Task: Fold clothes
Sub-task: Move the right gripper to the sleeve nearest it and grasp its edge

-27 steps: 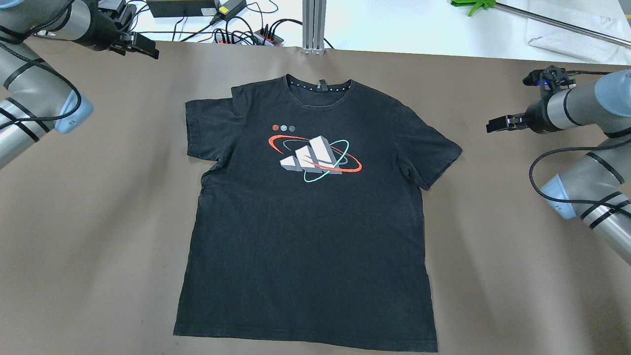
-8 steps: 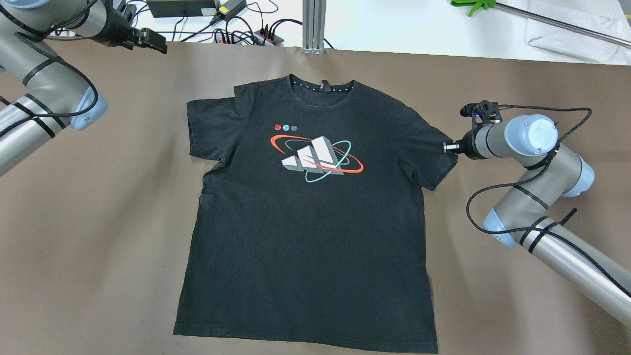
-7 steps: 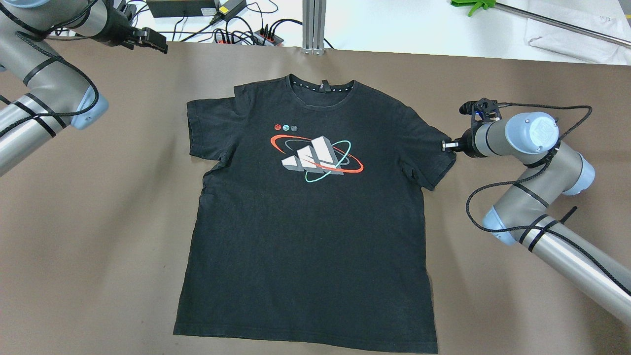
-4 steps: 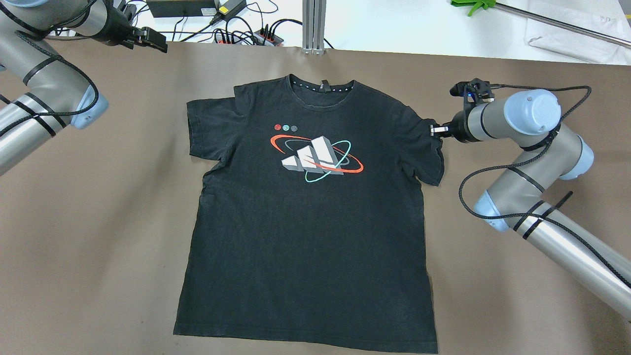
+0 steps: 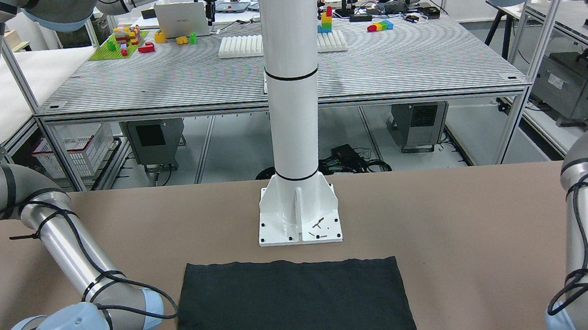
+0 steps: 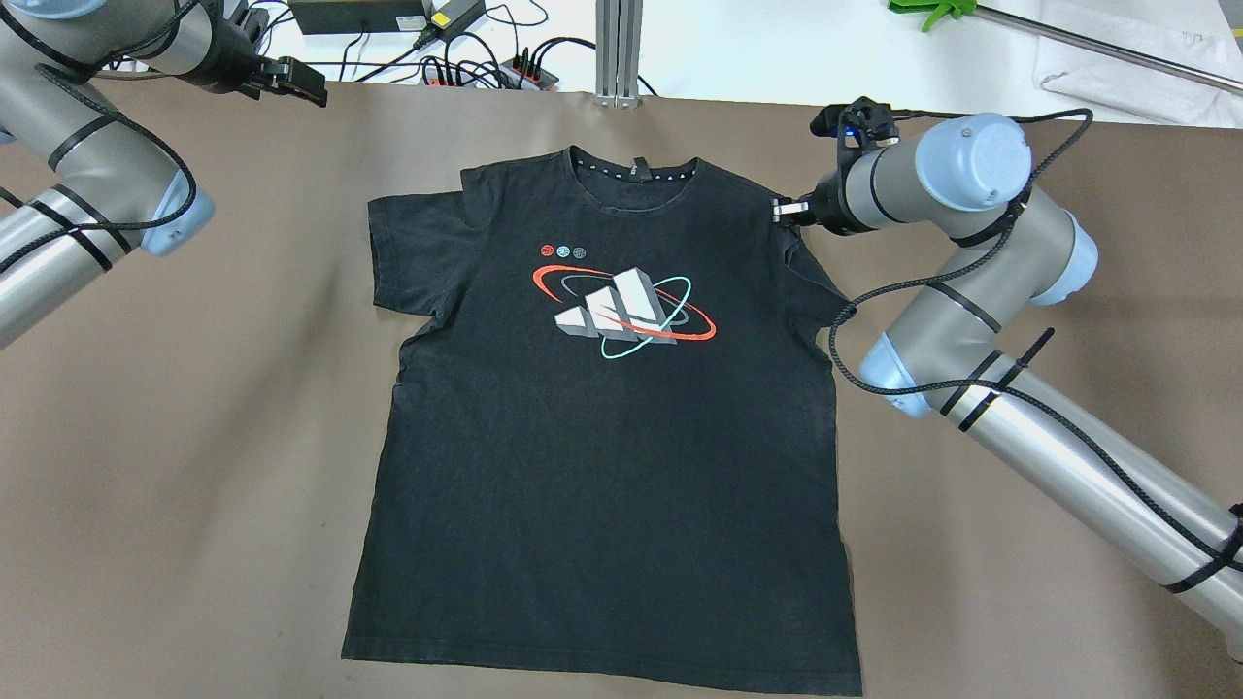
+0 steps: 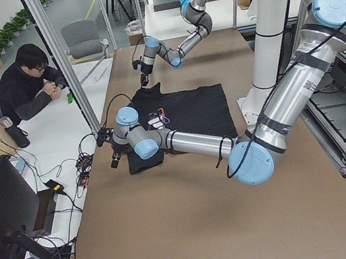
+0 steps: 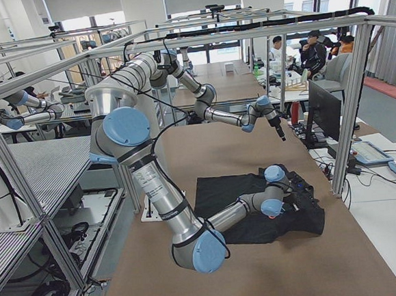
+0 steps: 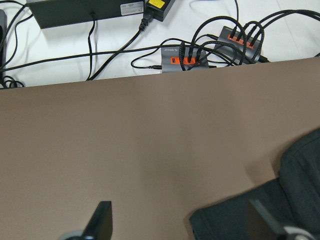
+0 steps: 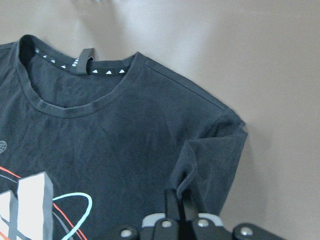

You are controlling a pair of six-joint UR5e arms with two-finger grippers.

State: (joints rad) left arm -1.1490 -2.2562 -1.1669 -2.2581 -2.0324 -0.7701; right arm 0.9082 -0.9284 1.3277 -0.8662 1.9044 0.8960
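the black short-sleeved cloth t-shirt (image 6: 602, 466) looks soft and matt, slightly faded, with a smooth printed emblem (image 6: 621, 313). the brown table cover (image 6: 194, 437) is matt and smooth, perhaps paper. the silver arm tubes (image 6: 1068, 458) are brushed metal with glossy pale blue plastic caps (image 6: 971, 160). the white pillar (image 5: 294, 105) is glossy.

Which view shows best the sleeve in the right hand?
Right wrist-mounted: the right hand pinches the folded sleeve close up. Overhead shows it small, the side views tiny; front-facing and left wrist miss it.
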